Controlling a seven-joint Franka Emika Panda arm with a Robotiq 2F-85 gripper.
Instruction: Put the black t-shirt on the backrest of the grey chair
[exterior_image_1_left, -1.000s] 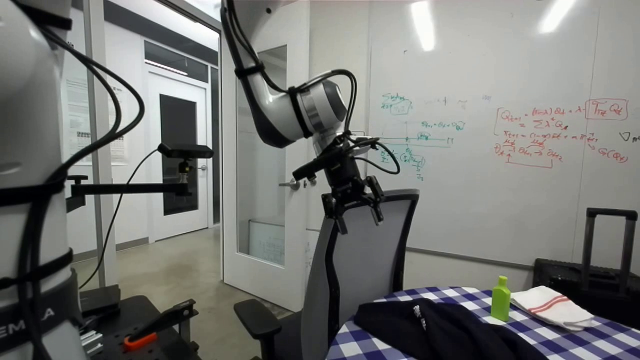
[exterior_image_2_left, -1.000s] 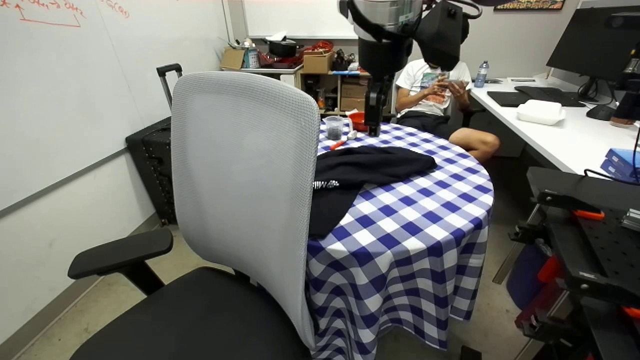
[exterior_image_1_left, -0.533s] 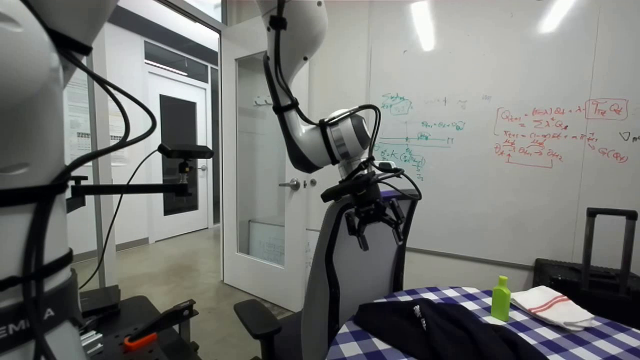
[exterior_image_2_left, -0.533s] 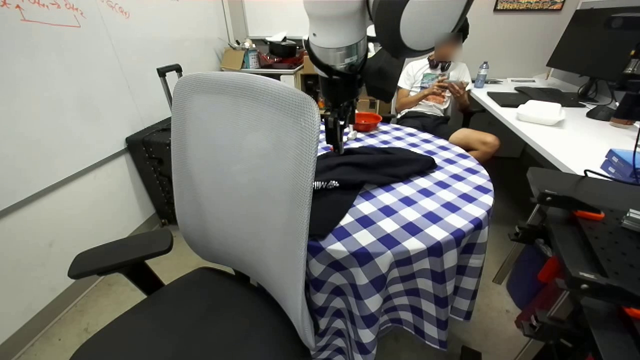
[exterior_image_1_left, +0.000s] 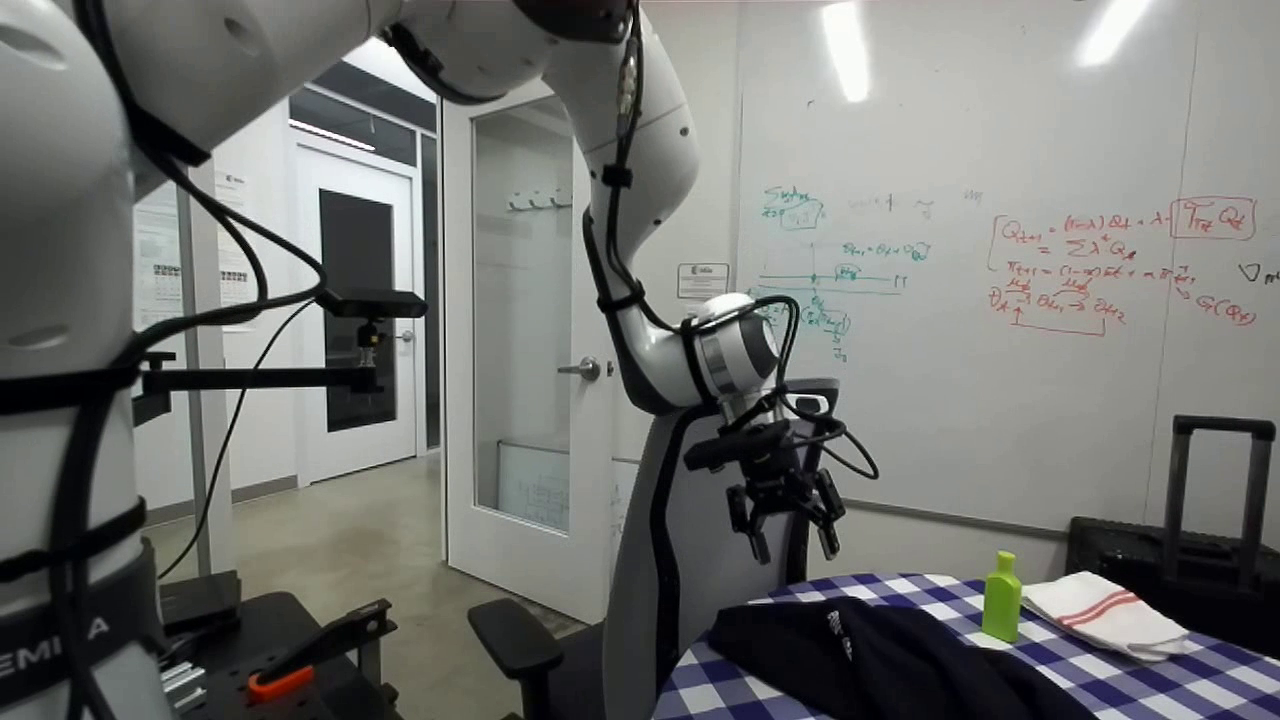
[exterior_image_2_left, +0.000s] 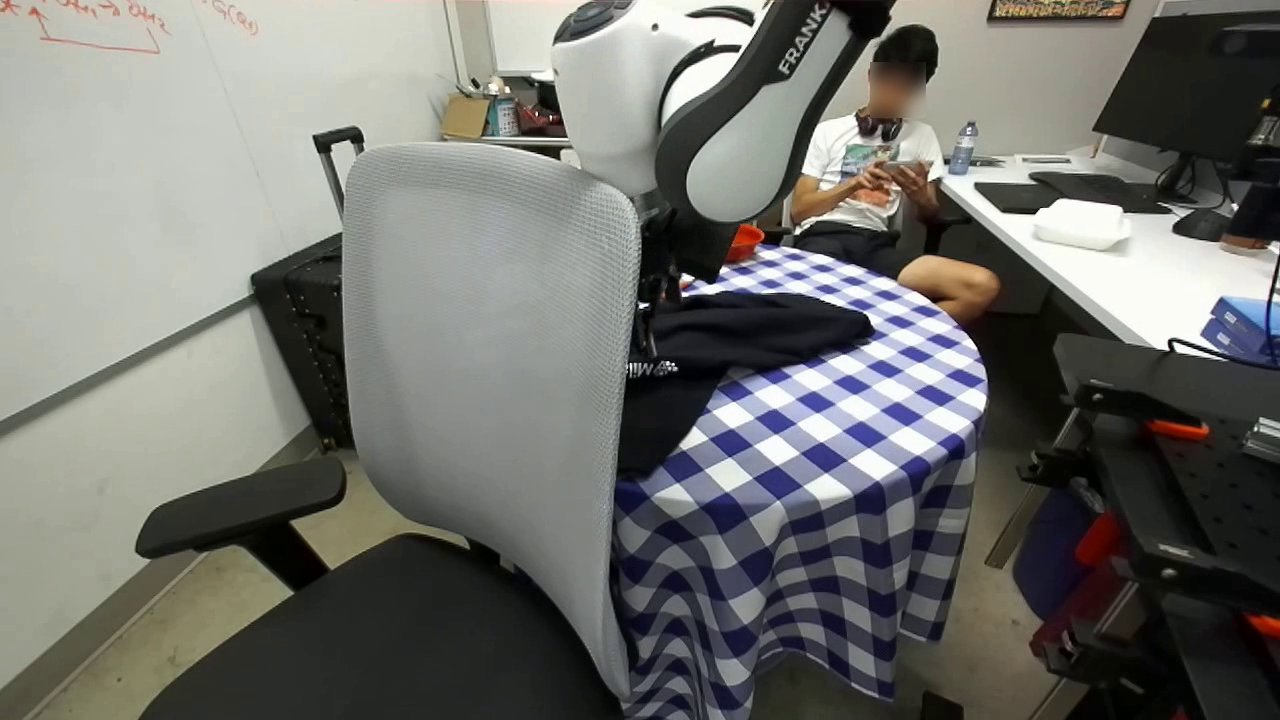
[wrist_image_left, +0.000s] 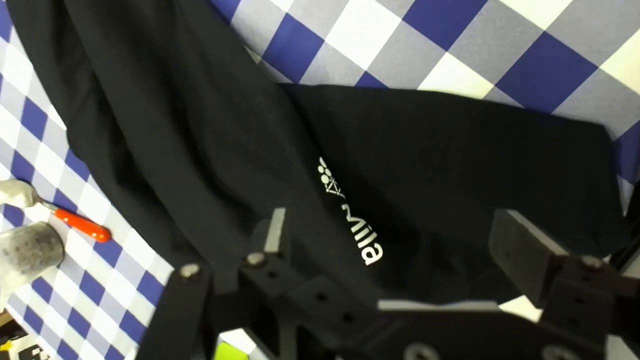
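The black t-shirt (exterior_image_1_left: 890, 655) lies crumpled on the checkered table, with white "Mila" lettering; it also shows in an exterior view (exterior_image_2_left: 750, 325) and fills much of the wrist view (wrist_image_left: 200, 125). The grey chair (exterior_image_2_left: 490, 350) stands against the table edge, its bare mesh backrest upright; it also shows in an exterior view (exterior_image_1_left: 730, 520). My gripper (exterior_image_1_left: 796, 548) is open and empty, pointing down above the shirt near the backrest. In the wrist view its fingers (wrist_image_left: 392, 235) are wide apart with the lettering between them. In an exterior view the backrest partly hides it.
A round table (exterior_image_2_left: 850, 440) with a blue-white checkered cloth carries a green bottle (exterior_image_1_left: 1000, 603), a folded white towel (exterior_image_1_left: 1110, 615), a red bowl (exterior_image_2_left: 744, 243), a clear cup (wrist_image_left: 30, 252) and a red-handled utensil (wrist_image_left: 82, 225). A person (exterior_image_2_left: 865, 170) sits behind the table.
My gripper has moved down and toward the shirt, from beside the top of the backrest to lower above the table. It has stayed open. The shirt and chair have not moved.
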